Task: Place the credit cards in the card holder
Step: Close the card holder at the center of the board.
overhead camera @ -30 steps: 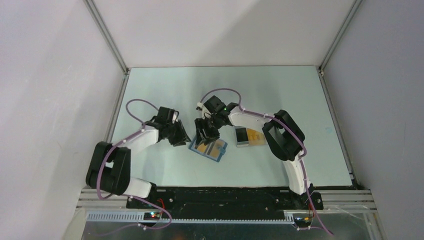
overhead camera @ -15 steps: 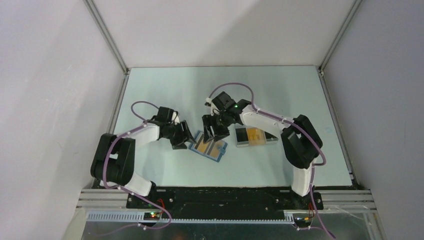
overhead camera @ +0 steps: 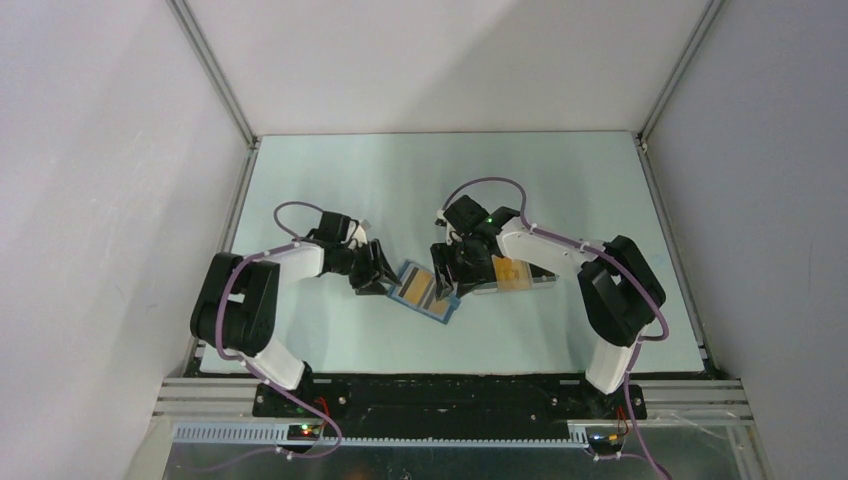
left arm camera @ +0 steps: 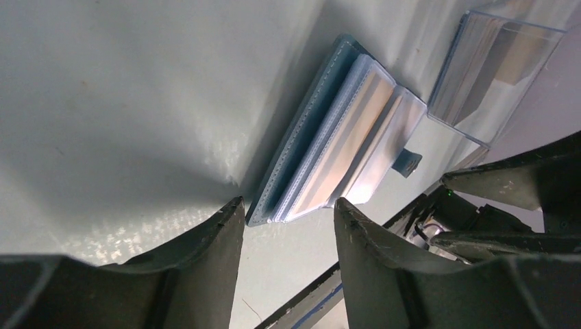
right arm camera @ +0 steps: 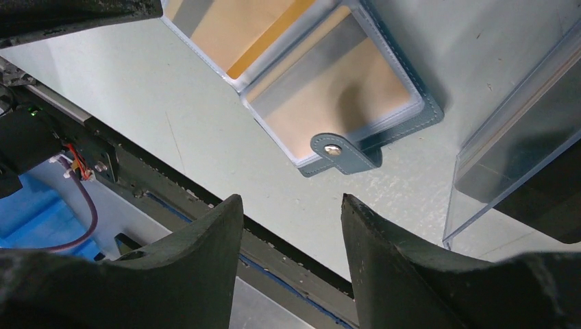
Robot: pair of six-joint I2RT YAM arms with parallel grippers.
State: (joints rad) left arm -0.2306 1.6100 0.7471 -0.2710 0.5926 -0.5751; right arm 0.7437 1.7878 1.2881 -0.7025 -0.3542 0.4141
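Both sets of jaws half-open, nothing held. Left gripper [left arm camera: 288, 203] has the open card holder [left arm camera: 336, 147] just ahead of its fingertips, probably to brace it. Right gripper [right arm camera: 289, 200] hovers behind the snap tab, with the clear tray [right arm camera: 521, 137] to its right, where credit cards [overhead camera: 512, 273] likely wait.

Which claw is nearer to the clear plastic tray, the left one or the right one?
Right. The right claw is just beside the left end of the clear tray. The left claw is beyond the open card holder, at its far edge from the tray.
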